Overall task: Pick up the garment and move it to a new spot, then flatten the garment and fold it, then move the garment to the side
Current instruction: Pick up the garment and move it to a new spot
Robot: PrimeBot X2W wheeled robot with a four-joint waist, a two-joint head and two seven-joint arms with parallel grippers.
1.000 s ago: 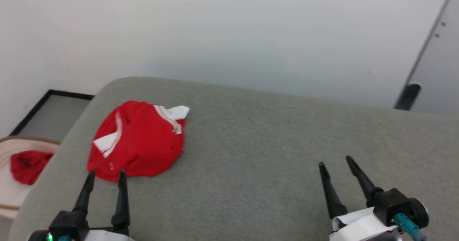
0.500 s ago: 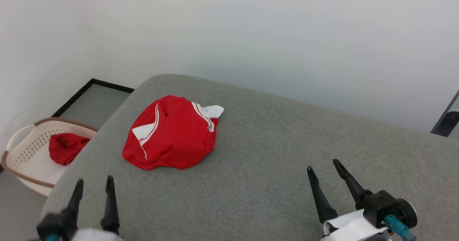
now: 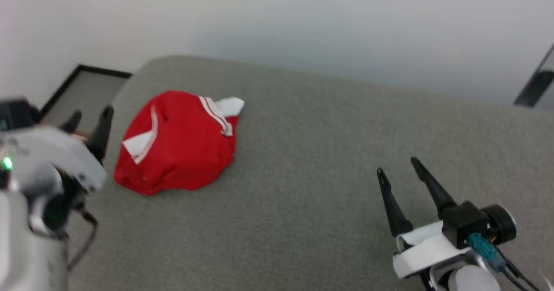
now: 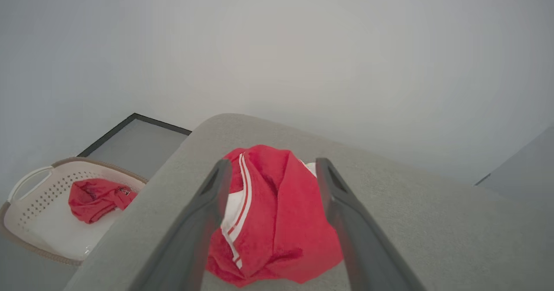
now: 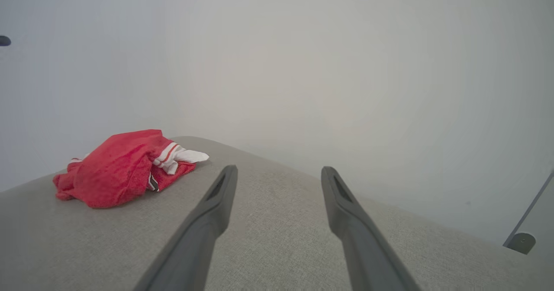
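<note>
Upholstery of grey colour covers the padded surface [image 3: 303, 152] that carries the garment [image 3: 175, 146]. It is one crumpled red heap with white stripe trim, lying on the far left part. Beyond the left edge, lower down, stands one pale basket [image 4: 26, 182] with one smaller red cloth [image 4: 93, 193] inside. Next to the basket, one dark-framed panel [image 4: 138, 141] lies by the white wall [image 3: 277, 22]. One dark post [image 3: 534, 83] is at the far right. The tools are two. The left tool [image 3: 90, 117] hangs just beside the garment's left side, its fingers wide apart and holding nothing. The right tool [image 3: 397, 166], also wide and empty, is well apart from the garment, at the near right.
</note>
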